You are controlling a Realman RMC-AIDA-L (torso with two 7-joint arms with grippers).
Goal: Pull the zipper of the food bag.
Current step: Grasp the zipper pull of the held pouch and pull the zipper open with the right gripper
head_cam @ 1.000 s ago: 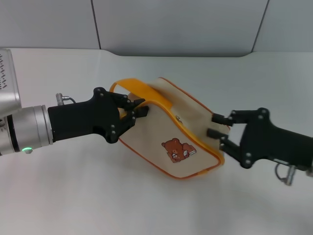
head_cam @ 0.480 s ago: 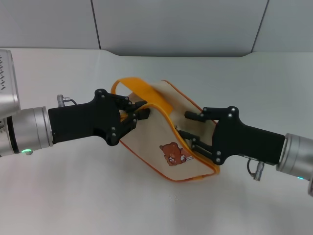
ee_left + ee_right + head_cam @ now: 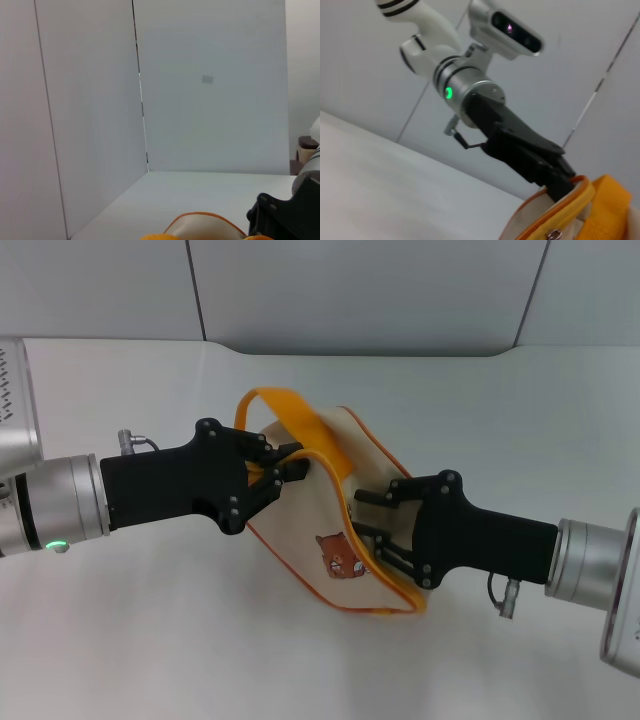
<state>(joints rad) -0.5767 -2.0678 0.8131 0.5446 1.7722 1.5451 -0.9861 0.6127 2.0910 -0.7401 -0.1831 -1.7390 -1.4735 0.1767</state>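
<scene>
The food bag, cream canvas with orange piping and a brown bear print, is held tilted just above the table. Its orange strap loop arches over the top. My left gripper is shut on the bag's upper left corner, also seen in the right wrist view. My right gripper is open, its fingers both just right of the orange zipper edge on the bag's right side. The silver pull tab shows in the right wrist view, beside the strap. The left wrist view shows only the bag's top.
The white table lies under the bag, with grey wall panels behind it. The robot's left wrist camera and left arm show in the right wrist view. The right gripper's black body shows in the left wrist view.
My right gripper has moved left from the bag's far right end to its zipper edge. The bag has tipped and bunched toward the left gripper, which has stayed put.
</scene>
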